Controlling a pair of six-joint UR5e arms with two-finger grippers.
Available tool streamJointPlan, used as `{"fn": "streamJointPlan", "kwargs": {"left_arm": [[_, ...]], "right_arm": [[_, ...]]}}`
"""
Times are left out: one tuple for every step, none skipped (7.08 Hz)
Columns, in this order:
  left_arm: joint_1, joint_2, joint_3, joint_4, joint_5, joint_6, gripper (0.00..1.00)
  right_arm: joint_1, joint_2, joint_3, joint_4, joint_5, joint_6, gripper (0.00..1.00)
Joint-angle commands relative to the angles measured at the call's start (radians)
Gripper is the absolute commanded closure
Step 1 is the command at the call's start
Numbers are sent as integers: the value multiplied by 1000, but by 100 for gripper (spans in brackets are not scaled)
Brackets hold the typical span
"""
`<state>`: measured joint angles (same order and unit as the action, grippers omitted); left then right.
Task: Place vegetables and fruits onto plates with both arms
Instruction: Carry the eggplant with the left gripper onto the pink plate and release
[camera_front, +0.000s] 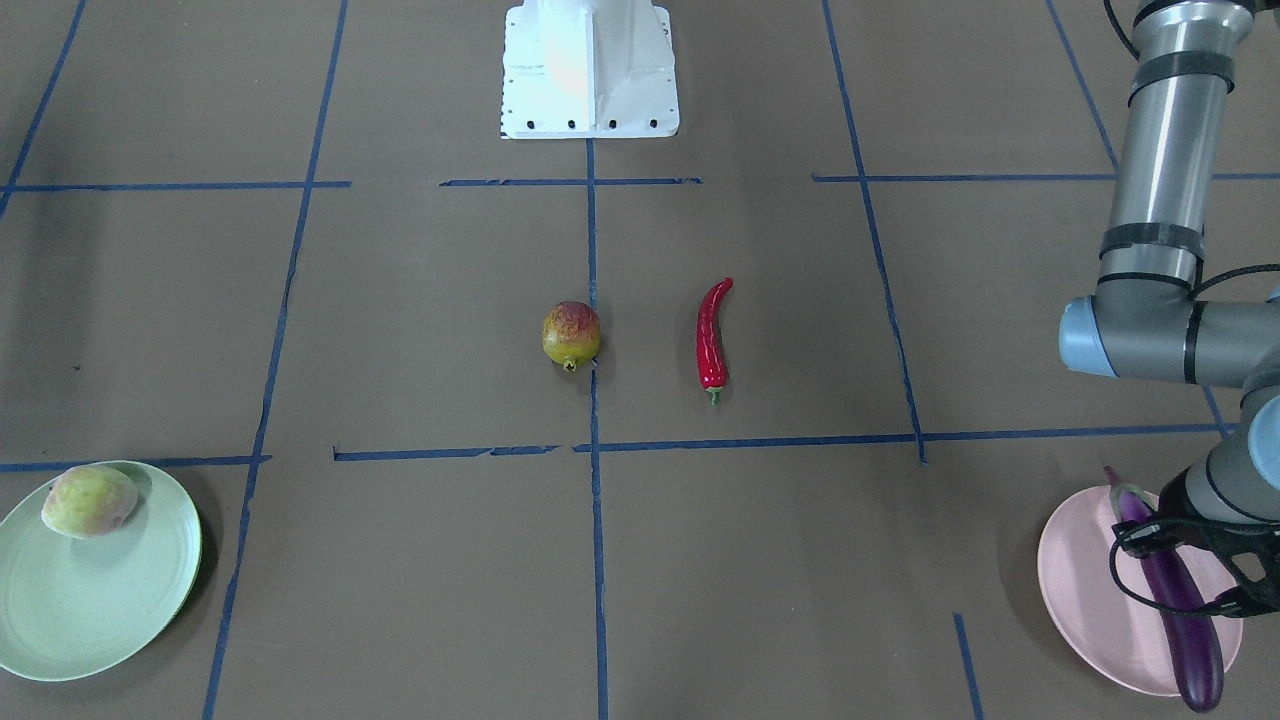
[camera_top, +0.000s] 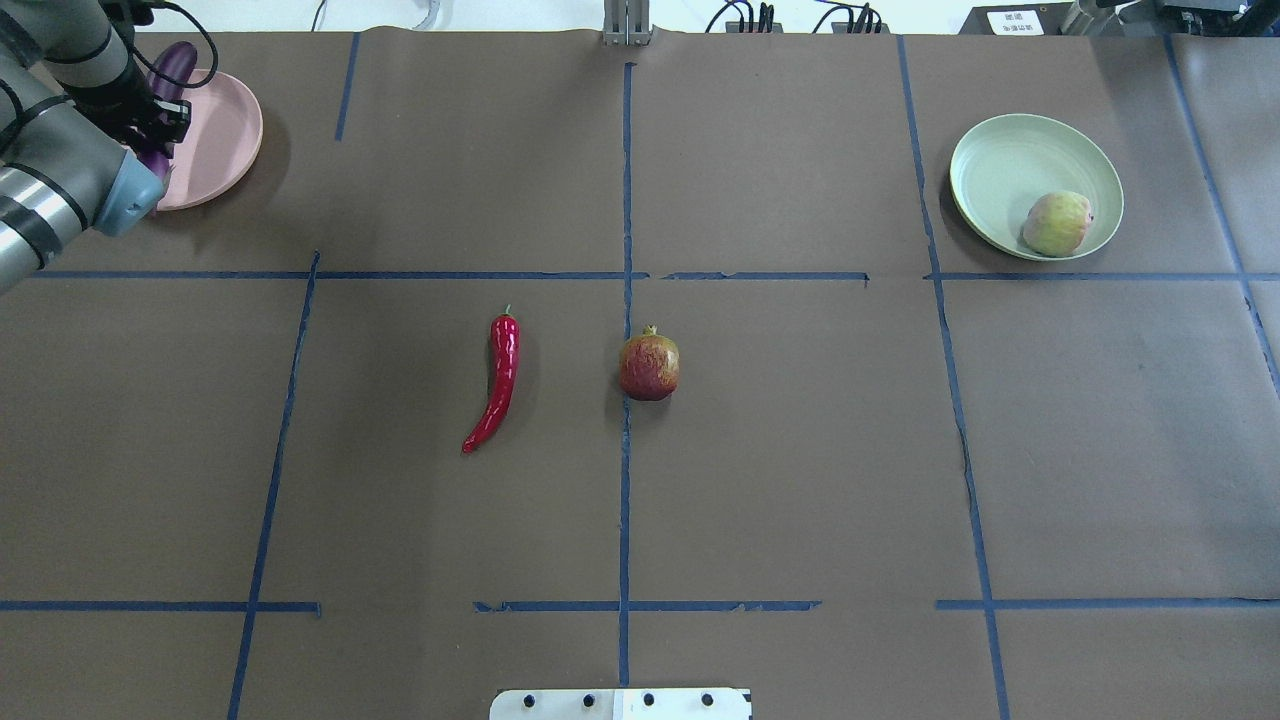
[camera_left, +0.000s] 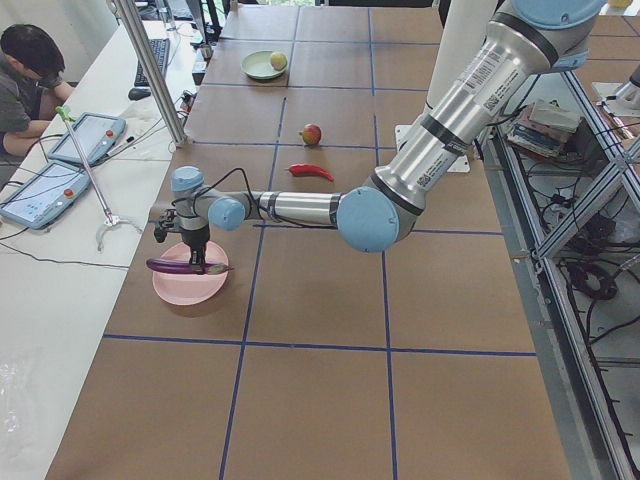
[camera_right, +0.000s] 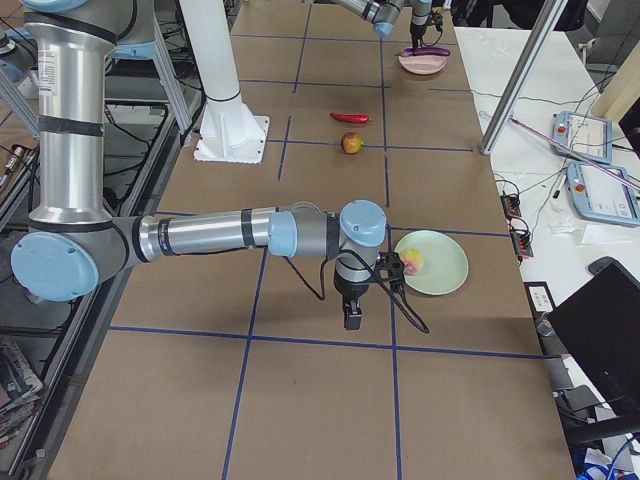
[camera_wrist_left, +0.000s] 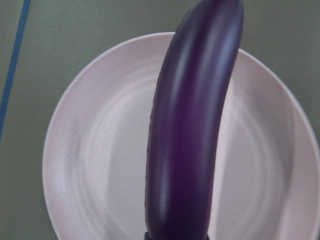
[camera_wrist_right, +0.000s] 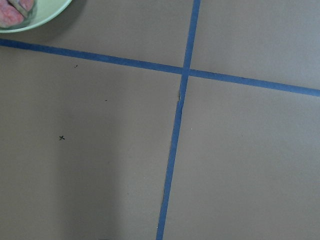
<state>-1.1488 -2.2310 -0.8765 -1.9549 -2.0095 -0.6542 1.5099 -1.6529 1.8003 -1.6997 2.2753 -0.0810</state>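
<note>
Over the pink plate (camera_wrist_left: 85, 150), the left gripper (camera_front: 1178, 568) is clamping the eggplant (camera_wrist_left: 192, 125), its long axis running six to twelve o'clock across it; the right gripper (camera_right: 352, 318) is hanging near the green plate (camera_right: 448, 270), its opening impossible to tell.

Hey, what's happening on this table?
The robot's left hand grips a purple eggplant over the pink plate. A peach already sits on the green plate, and the right hand hovers nearby. A red chili and a second round fruit lie between the plates, not yet picked up.
</note>
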Motion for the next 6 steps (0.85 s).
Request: {"fn": "streamJointPlan", "kwargs": {"left_arm": [[-9, -3, 4, -12, -6, 98, 0], [-31, 7, -13, -7, -81, 146, 0], [-95, 36, -51, 0, -169, 242, 0], [-133, 95, -123, 4, -219, 305, 0], [-162, 134, -194, 8, -244, 309, 0], [-172, 177, -278, 30, -250, 311, 0]], "right_arm": [[-11, 10, 2, 11, 1, 1, 0], [-22, 13, 2, 73, 4, 29, 0], [-80, 15, 1, 180, 7, 38, 0], [-126, 42, 2, 214, 12, 99, 0], [-173, 86, 11, 216, 21, 166, 0], [-230, 125, 37, 213, 23, 229, 0]]}}
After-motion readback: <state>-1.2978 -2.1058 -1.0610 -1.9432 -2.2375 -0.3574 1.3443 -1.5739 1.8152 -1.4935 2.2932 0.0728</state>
